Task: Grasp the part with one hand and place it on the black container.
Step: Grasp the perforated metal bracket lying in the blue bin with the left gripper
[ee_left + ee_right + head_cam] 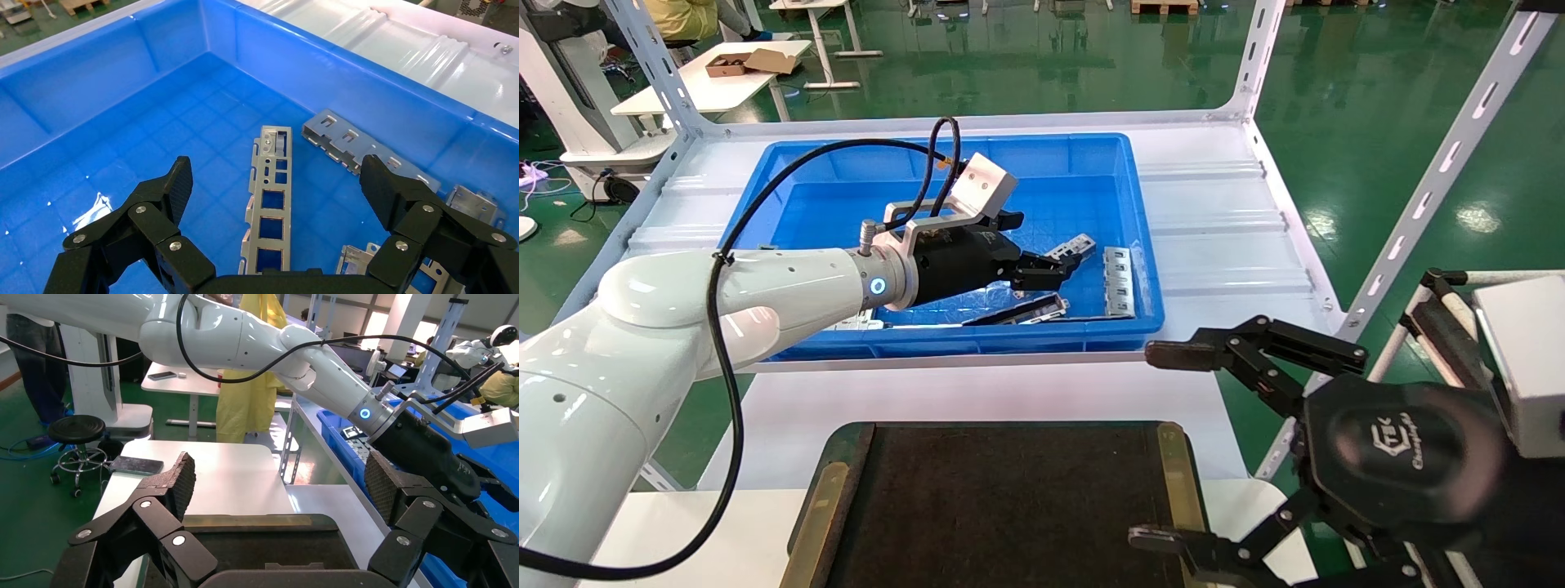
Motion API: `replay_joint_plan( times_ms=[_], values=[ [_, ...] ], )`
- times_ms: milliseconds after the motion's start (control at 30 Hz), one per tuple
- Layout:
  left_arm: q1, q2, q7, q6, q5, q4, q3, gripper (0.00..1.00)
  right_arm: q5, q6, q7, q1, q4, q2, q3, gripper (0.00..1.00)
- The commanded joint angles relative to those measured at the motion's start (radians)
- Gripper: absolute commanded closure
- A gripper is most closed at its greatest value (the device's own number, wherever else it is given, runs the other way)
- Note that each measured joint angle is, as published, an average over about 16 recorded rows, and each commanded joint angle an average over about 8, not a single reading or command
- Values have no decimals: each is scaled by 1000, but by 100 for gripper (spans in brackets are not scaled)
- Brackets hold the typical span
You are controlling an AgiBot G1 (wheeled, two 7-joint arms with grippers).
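- Green factory floor behind; blue bin on the white rack shelf.
- Left tool spread wide over the part inside the bin.
- Right tool spread, beside the black container, near right.

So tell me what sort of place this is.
Probably a factory floor or robot test hall: glossy green floor, a slotted-angle metal rack, and a blue bin of stamped metal brackets under the left claw.
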Motion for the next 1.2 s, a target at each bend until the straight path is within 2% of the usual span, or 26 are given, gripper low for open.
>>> replay_joint_plan(
  times_ms=[33, 467, 1200],
  values=[
    [1, 0, -17, -16, -8, -7, 22, 100, 0, 0, 0, 0, 0, 0, 0, 100],
    [15, -3, -72, -69, -74, -11, 128, 100, 1, 0, -1, 0, 0, 0, -1, 100],
    [26, -6, -58, -124, -187, -11, 235, 100, 2, 1, -1, 1, 0, 1, -3, 100]
  ],
)
